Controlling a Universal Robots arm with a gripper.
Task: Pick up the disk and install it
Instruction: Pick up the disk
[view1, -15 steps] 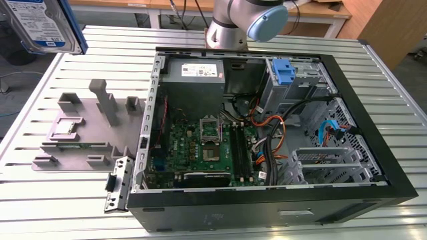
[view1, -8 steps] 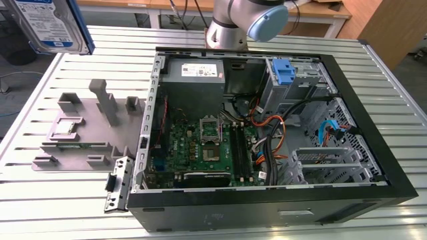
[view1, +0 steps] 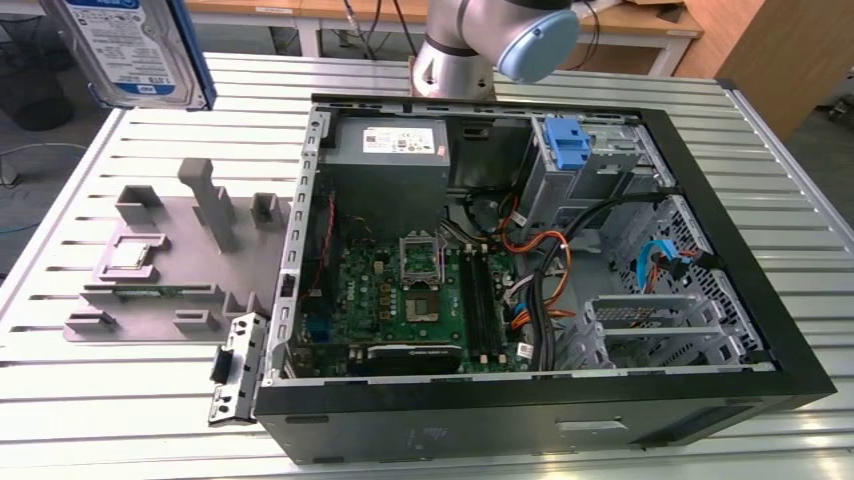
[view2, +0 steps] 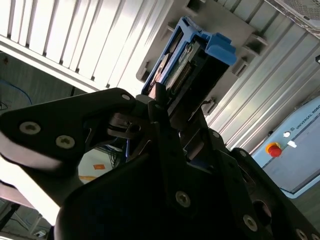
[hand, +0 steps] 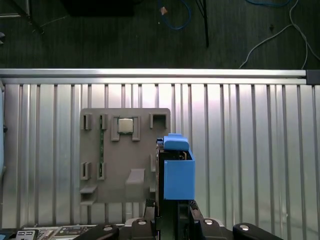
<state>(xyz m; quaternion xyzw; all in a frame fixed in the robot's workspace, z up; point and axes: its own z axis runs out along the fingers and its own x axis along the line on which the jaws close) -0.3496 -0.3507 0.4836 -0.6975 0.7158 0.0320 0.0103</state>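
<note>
The disk (view1: 134, 50) hangs upright, clear of the open case (view1: 534, 420)

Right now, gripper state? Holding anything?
Gripper: closed on the disk, holding it clear of the grey fixture.

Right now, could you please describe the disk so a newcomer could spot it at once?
Start at the open black computer case on the slatted metal table. Above the table's corner at the exterior view's left, the gripper holds the disk: flat drive, white-and-blue label, blue frame, unlike the bare blue bracket inside the case.
</note>
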